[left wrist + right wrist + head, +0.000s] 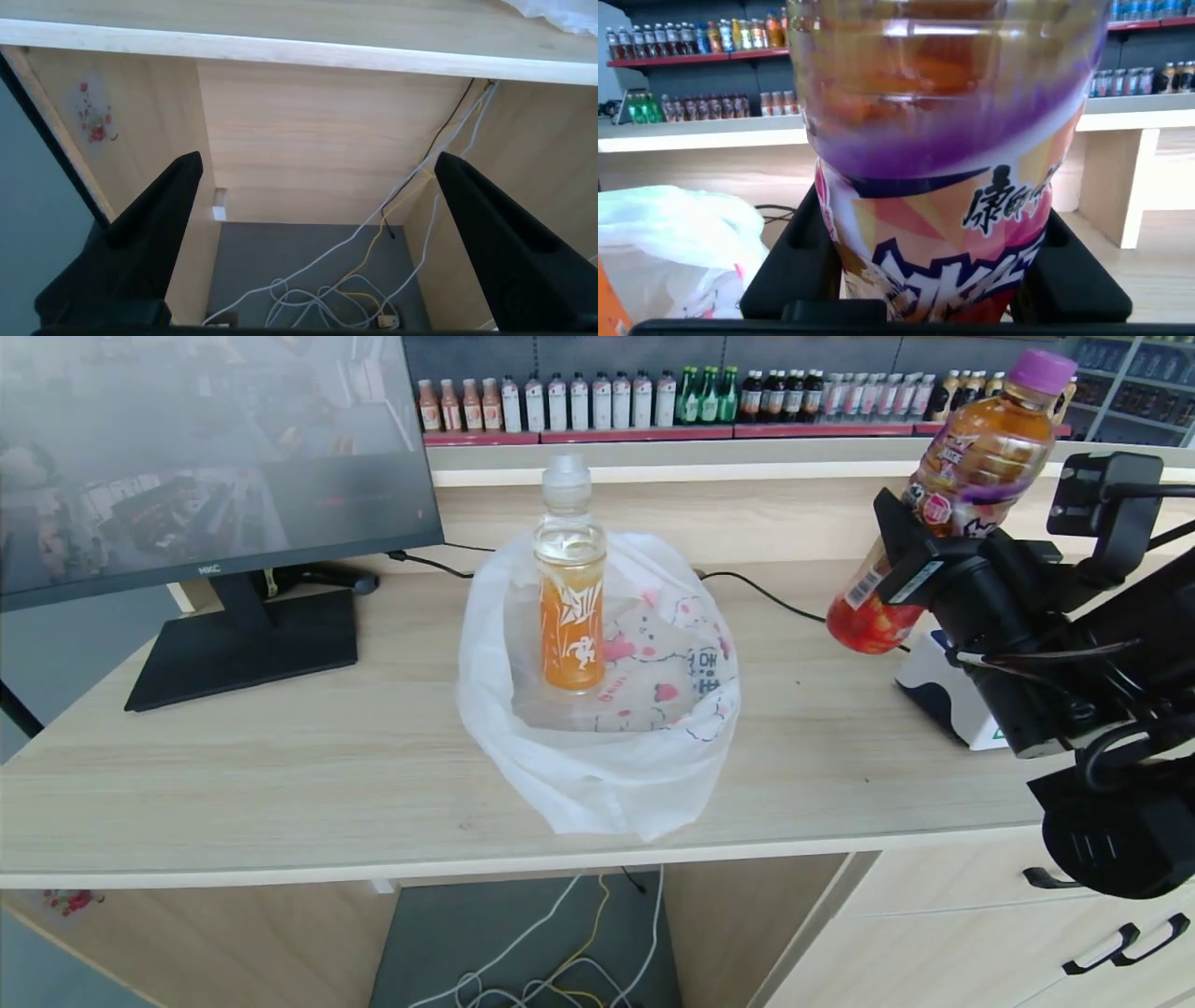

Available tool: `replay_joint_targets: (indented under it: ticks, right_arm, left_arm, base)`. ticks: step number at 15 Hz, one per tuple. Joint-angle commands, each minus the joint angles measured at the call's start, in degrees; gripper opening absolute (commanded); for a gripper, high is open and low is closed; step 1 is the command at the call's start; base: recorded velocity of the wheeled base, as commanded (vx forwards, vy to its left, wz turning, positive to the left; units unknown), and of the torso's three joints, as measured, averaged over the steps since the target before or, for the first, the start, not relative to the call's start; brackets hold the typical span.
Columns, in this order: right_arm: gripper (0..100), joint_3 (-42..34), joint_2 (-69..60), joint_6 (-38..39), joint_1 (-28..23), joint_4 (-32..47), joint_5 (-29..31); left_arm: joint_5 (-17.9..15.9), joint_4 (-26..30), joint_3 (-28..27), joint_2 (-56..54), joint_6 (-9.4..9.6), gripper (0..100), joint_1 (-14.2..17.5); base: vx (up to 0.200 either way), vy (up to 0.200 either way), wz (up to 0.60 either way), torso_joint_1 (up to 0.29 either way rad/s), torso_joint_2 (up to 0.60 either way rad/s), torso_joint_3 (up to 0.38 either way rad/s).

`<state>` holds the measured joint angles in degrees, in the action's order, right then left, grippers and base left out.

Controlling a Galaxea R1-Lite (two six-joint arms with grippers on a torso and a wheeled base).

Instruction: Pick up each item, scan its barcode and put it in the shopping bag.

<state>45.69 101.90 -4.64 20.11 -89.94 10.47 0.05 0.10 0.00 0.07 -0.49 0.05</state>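
My right gripper (920, 555) is shut on a purple-capped tea bottle (971, 476), held tilted in the air above the counter's right side, its barcode facing left. Up close, the bottle (943, 159) sits between the black fingers (799, 252). A white shopping bag (597, 709) lies open in the middle of the counter with an orange-labelled bottle (569, 579) standing upright inside it. The bag's edge (673, 243) also appears beyond the held bottle. My left gripper (318, 233) hangs open just past the counter's front edge with nothing between its fingers.
A monitor (205, 457) on a black stand (247, 644) occupies the counter's left back. A white box-shaped device (943, 695) sits under the right arm, with a cable (756, 593) running behind the bag. Loose wires (355, 271) hang under the counter. Shelves of bottles (709, 397) line the back.
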Motion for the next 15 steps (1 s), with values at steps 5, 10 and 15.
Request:
replay_joint_targets:
  ticks: [5, 10, 15]
  right_arm:
    - [0, 2.5, 0.6, -0.3, 4.1, -0.1, -0.2]
    - [0, 7.7, 4.0, -2.2, 6.6, -0.1, -4.1]
    - [0, 8.9, 7.7, -2.0, 8.2, -0.1, -3.9]
  left_arm:
    - [0.0, 0.0, 0.0, 0.0, 0.14, 100, 0.0]
    - [0.0, 0.0, 0.0, 0.0, 0.22, 100, 0.0]
    - [0.0, 0.0, 0.0, 0.0, 0.22, 100, 0.0]
  base:
    - [0.000, 0.120, 0.00, 0.004, 0.00, 0.002]
    - [0.000, 0.000, 0.00, 0.000, 0.00, 0.000]
    - [0.000, 0.000, 0.00, 0.000, 0.00, 0.000]
